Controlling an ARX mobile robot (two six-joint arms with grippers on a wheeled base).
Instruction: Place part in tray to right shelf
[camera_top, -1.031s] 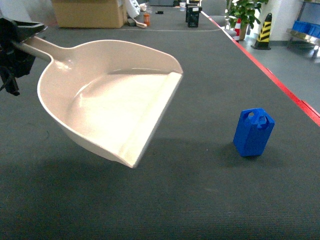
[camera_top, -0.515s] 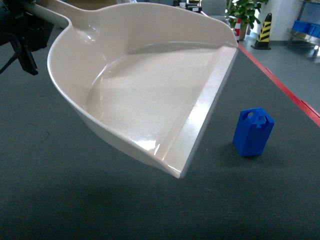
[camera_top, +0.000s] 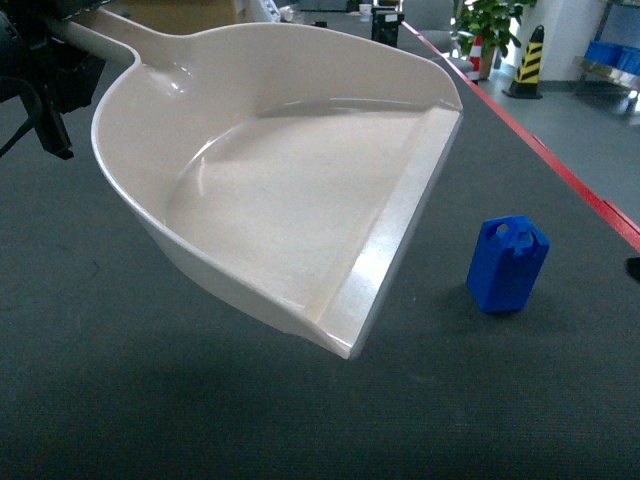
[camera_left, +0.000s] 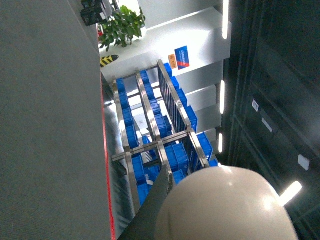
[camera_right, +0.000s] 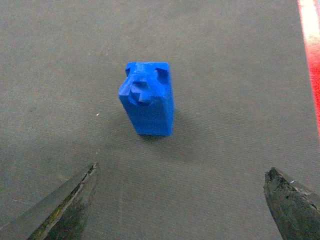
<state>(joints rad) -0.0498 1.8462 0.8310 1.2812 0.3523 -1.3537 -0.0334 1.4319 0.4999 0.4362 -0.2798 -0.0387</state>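
Ahead of wide-spread right claw (camera_right: 182, 200): part (camera_right: 148, 98), apart.

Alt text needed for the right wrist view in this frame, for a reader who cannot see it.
A small blue part stands upright on dark grey carpet, untouched, with the right gripper open and its two dark fingertips at the bottom corners, short of it. A red floor line runs along the right edge.

part (camera_top: 507, 264): 1 | tray (camera_top: 290, 190): 1 | potted plant (camera_top: 490, 25): 1 | striped bollard (camera_top: 528, 62): 1
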